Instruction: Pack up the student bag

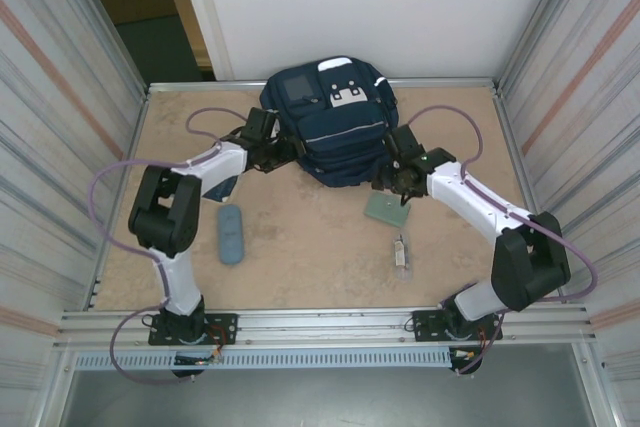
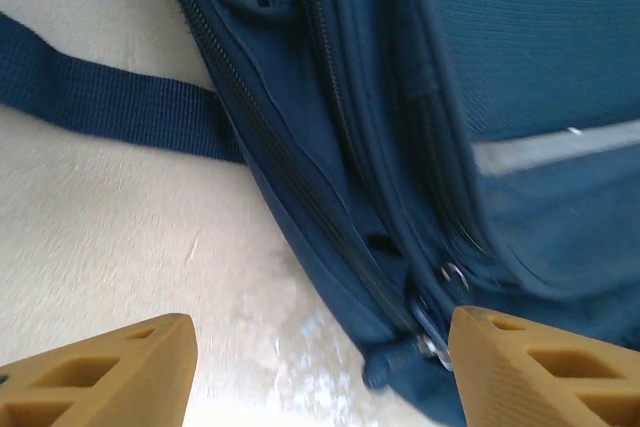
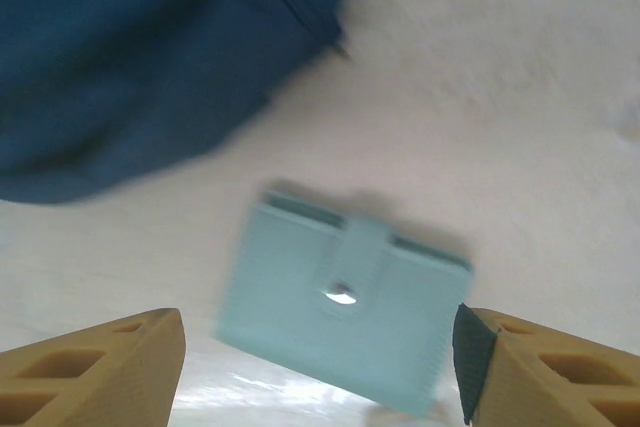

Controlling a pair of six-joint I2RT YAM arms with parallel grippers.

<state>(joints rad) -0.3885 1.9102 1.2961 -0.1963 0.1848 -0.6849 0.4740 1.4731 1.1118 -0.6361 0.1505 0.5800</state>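
Top external: student bag [image 1: 330, 122] sits at the far middle of the desk [image 1: 300, 267], grey panel on top. Left jaws are at its left side, right jaws at its near-right corner. Left wrist: left jaws wide open, gripping nothing, with the bag's zipper pull [image 2: 432, 337] just beside one finger [image 2: 540, 367]. Right wrist: right jaws wide open, empty, above a teal wallet [image 3: 345, 312] lying flat near the bag. A blue pouch [image 1: 231, 234] and a small metallic item [image 1: 402, 250] lie nearer, apart.
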